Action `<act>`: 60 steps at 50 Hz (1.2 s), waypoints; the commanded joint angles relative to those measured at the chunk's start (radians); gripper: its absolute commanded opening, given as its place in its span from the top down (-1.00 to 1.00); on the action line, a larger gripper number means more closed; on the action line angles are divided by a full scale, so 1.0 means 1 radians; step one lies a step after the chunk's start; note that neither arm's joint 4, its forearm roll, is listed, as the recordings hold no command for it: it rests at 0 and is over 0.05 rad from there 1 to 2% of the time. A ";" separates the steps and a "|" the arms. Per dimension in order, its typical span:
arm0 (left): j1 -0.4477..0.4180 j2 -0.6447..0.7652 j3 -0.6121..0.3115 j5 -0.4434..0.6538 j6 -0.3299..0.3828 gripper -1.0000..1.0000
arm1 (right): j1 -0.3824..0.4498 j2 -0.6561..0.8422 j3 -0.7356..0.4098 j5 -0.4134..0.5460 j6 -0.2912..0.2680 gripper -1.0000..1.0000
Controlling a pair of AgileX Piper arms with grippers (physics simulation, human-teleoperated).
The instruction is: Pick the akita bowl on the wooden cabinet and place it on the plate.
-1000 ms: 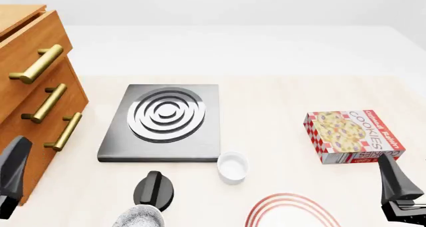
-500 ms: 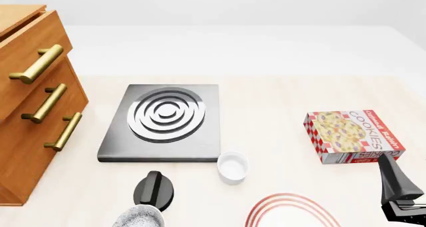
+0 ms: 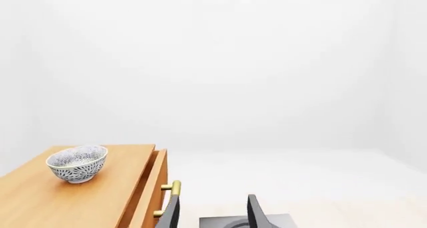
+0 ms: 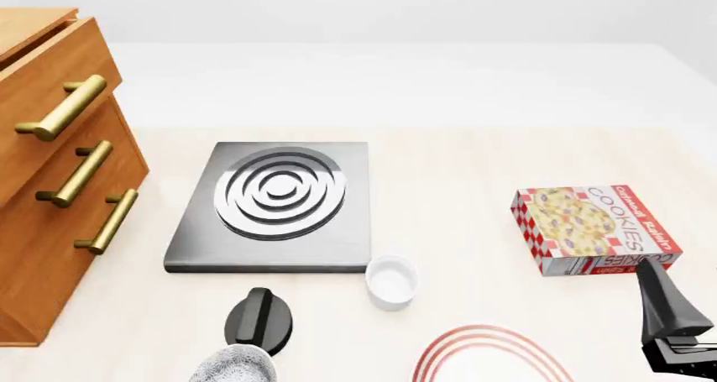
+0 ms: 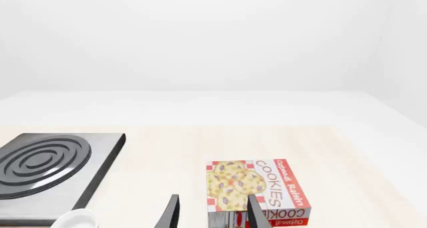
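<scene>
Akita bowl [image 3: 77, 163] is seen upright on top of the wooden cabinet [image 3: 80, 198], mouth up, round, so no long axis is shown; nothing touches it. Left gripper [image 3: 213, 213] is held level with the cabinet top, well apart from the bowl, fingers parted and empty. Right gripper [image 5: 212, 214] is likewise spread, empty, over the cookie box [image 5: 257, 190]. Plate [image 4: 488, 355] is cut by the near edge of the front view, beside a second speckled bowl [image 4: 233, 365].
</scene>
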 commanded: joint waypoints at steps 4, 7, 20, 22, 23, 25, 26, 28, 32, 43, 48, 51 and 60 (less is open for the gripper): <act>0.054 0.052 -0.130 0.035 -0.040 -1.00 | 0.000 0.000 0.000 0.000 0.000 -1.00; 0.069 0.063 -0.156 0.049 -0.051 -1.00 | 0.000 0.000 0.000 0.000 0.000 -1.00; 0.154 0.154 -0.309 0.190 -0.160 -1.00 | 0.000 0.000 0.000 0.000 0.000 -1.00; 0.157 0.162 -0.317 0.197 -0.167 -1.00 | 0.000 0.000 0.000 0.000 0.000 -1.00; 0.161 0.182 -0.324 0.208 -0.176 -1.00 | 0.000 0.000 0.000 0.000 0.000 -1.00; 0.162 0.206 -0.341 0.216 -0.194 -1.00 | 0.000 0.000 0.000 0.000 0.000 -1.00; 0.169 0.218 -0.349 0.219 -0.208 -1.00 | 0.000 0.000 0.000 0.000 0.000 -1.00; 0.183 0.240 -0.373 0.234 -0.232 -1.00 | 0.000 0.000 0.000 0.000 0.000 -1.00; 0.206 0.271 -0.418 0.255 -0.251 -1.00 | 0.000 0.000 0.000 0.000 0.000 -1.00; 0.240 0.312 -0.485 0.269 -0.265 -1.00 | 0.000 0.000 0.000 0.000 0.000 -1.00; 0.252 0.331 -0.518 0.271 -0.263 -1.00 | 0.000 0.000 0.000 0.000 0.000 -1.00; 0.260 0.344 -0.534 0.270 -0.263 -1.00 | 0.000 0.000 0.000 0.000 0.000 -1.00; 0.284 0.384 -0.568 0.265 -0.260 -1.00 | 0.000 0.000 0.000 0.000 0.000 -1.00</act>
